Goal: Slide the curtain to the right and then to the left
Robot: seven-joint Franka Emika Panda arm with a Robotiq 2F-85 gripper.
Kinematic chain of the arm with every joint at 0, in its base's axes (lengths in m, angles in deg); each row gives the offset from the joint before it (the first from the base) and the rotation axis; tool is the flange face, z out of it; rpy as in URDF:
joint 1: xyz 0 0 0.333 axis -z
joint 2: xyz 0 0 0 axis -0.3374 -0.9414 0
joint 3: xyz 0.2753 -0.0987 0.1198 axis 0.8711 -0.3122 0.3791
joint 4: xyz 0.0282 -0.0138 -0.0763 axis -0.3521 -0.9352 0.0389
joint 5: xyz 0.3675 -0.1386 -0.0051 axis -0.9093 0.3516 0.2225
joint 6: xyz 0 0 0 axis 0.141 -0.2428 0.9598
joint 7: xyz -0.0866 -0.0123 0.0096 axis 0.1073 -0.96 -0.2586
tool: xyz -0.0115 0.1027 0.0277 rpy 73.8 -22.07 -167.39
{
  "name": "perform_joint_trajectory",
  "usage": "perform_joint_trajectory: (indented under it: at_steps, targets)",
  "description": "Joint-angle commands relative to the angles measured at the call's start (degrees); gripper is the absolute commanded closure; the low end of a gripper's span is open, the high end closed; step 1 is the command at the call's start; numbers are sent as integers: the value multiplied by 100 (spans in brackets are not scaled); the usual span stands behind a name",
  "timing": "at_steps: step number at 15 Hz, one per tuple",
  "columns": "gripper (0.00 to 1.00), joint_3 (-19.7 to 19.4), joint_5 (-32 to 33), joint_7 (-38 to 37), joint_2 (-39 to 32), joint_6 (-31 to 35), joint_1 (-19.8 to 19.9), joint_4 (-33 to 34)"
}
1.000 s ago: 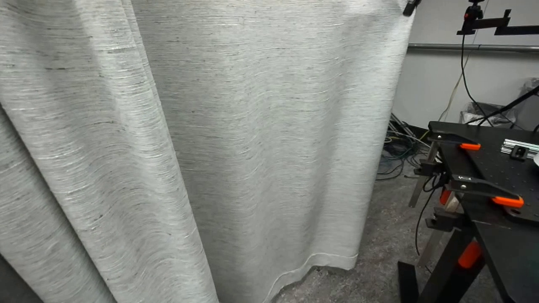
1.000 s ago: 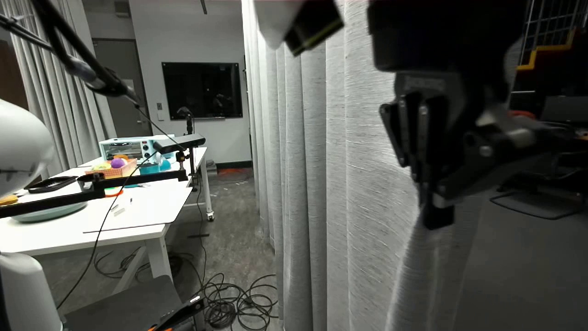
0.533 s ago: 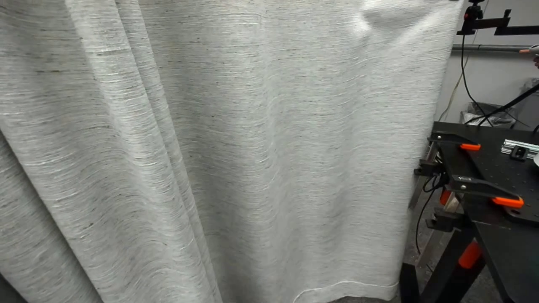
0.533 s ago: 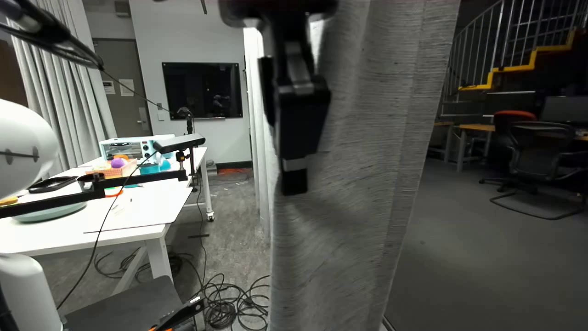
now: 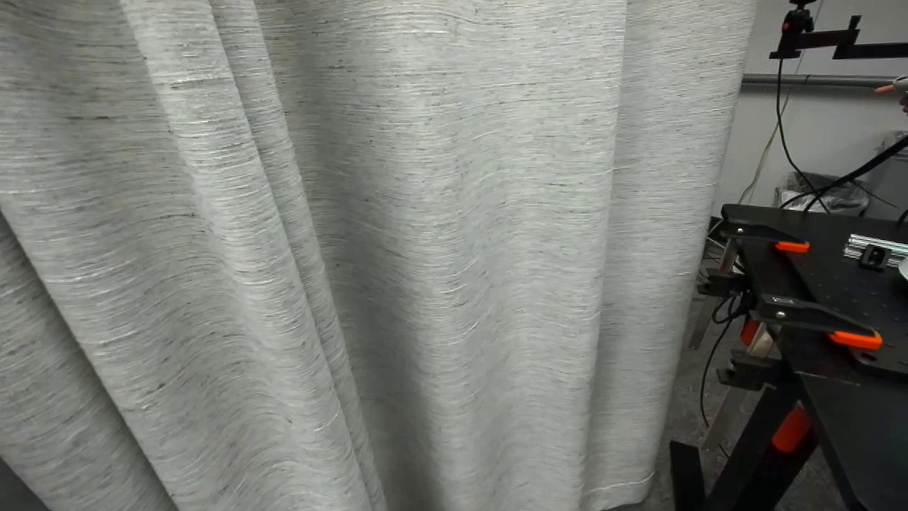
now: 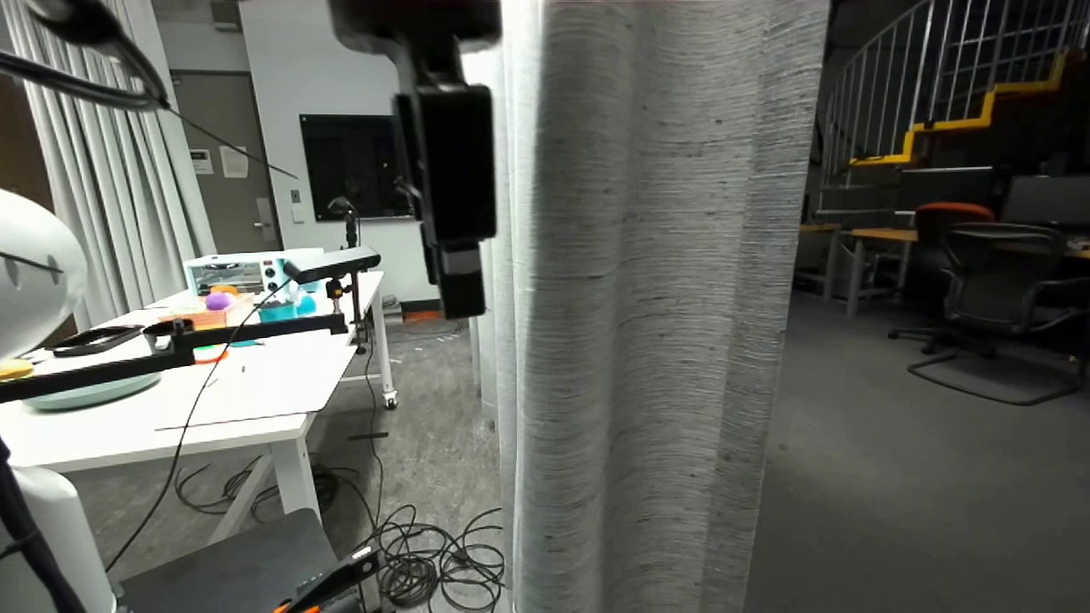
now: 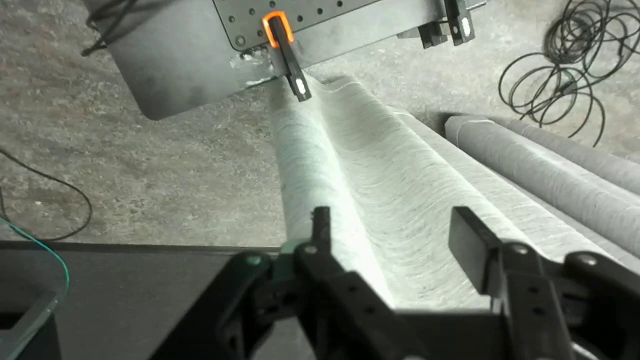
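We are seeing the huge curtain (image 5: 461, 248) hanging just beside the black table (image 5: 865, 426). We are seeing the gripper (image 7: 392, 227) standing with jaws wide apart, pinching nothing. For sliding, we are probably wanting slow, flat pushes, not snagging a table clamp (image 7: 291, 62).

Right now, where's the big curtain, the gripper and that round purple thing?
Curtain (image 5: 475, 248): in an exterior view, its middle folds.
Gripper (image 7: 391, 230): in the wrist view, midway between its fingertips.
Round purple thing (image 6: 219, 301): in an exterior view, its left part.
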Motion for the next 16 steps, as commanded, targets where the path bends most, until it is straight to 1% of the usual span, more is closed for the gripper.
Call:
perform_joint_trajectory:
  at_steps: [1,2,6,9,12,16]
  targets:
    - [5,400,-346,-251,-1205,899,-841,-5]
    - [0,494,-469,-255,-1576,1158,-1068,53]
    - [0,874,-842,-227,-3050,2267,-1735,375]
    - [0,1161,-940,-209,-4085,3562,-2102,744]
    - [0,1317,-958,-128,-4639,4477,-2336,1139]
    - [0,1453,-1111,-33,-5110,5142,-2599,1540]
